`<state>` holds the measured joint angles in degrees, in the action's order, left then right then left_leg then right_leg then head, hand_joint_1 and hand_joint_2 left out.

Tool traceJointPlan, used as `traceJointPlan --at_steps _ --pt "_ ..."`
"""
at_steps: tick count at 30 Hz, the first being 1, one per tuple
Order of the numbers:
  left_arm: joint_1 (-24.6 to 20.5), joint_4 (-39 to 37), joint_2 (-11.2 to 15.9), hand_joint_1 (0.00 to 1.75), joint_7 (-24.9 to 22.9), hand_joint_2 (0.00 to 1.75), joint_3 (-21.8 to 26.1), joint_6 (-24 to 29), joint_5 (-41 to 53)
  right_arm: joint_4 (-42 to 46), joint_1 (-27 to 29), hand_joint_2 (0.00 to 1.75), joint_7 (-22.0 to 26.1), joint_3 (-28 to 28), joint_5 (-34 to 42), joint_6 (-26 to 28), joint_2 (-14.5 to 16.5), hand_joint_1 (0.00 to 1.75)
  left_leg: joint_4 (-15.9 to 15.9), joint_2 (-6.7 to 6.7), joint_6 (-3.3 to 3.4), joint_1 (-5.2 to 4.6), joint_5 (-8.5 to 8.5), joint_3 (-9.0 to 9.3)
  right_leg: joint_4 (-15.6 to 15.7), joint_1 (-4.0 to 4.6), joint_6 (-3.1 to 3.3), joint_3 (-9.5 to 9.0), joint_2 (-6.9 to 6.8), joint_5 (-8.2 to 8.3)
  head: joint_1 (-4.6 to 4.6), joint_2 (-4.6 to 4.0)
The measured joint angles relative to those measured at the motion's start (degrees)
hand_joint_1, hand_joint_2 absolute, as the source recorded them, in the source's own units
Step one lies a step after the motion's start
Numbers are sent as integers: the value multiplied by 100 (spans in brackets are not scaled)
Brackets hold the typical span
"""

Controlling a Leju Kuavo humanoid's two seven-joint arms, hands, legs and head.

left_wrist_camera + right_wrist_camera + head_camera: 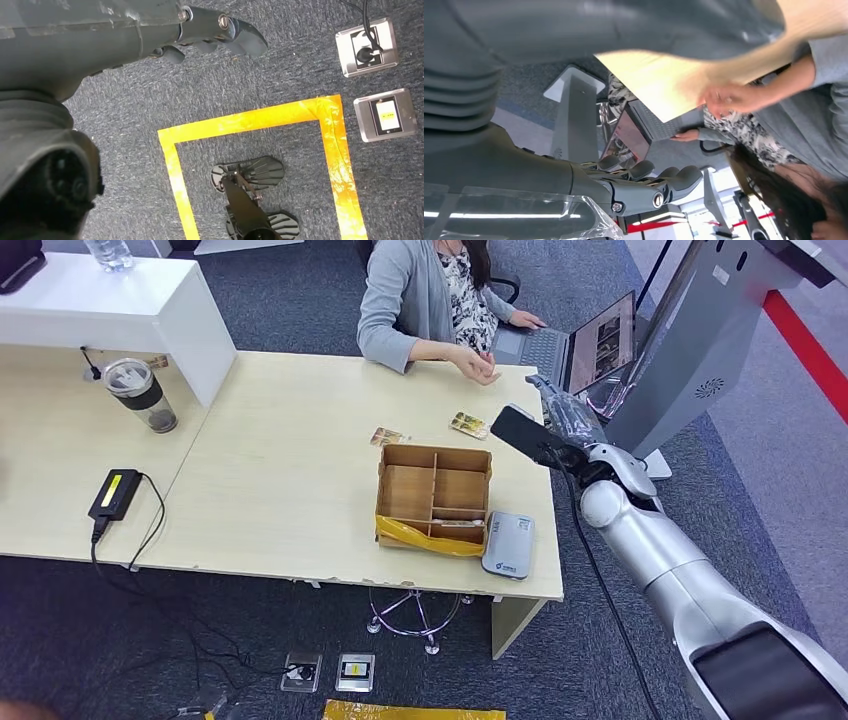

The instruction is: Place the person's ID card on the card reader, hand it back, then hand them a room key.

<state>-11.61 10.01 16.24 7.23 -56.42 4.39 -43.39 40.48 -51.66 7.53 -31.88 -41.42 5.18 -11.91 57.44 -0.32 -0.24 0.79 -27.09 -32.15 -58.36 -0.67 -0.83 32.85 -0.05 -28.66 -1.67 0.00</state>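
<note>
Beyond desk (300, 490) far-right edge, right hand (562, 415) raised, empty.

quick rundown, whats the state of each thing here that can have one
right hand: raised by the desk corner, fingers extended, empty
left hand: hanging over the floor, empty
cardboard box: open, divided into compartments
laptop: open, screen lit
card: flat on the desk
tumbler: upright, lidded
</note>
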Motion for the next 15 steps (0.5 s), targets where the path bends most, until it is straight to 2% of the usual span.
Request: traceJointPlan --at_steps 6,11,15 --pt "60 -1 64 0 55 0 26 0 -21 1502 603 0 -624 308 174 -610 -733 0 3 -1 1 0 -2 2 2 0 0 0 -2 0 1 0" --pt "167 -8 124 0 108 0 70 3 -81 2969 1361 0 -962 743 455 -998 -1602 0 4 0 1 -2 -7 -3 4 -3 0 0 -8 -1 0 0" --pt "182 -11 170 0 115 0 121 6 -119 3895 1857 0 -1310 1035 630 -1348 -2140 0 4 12 2 -2 -10 2 5 -3 -1 -1 3 -1 1 0"
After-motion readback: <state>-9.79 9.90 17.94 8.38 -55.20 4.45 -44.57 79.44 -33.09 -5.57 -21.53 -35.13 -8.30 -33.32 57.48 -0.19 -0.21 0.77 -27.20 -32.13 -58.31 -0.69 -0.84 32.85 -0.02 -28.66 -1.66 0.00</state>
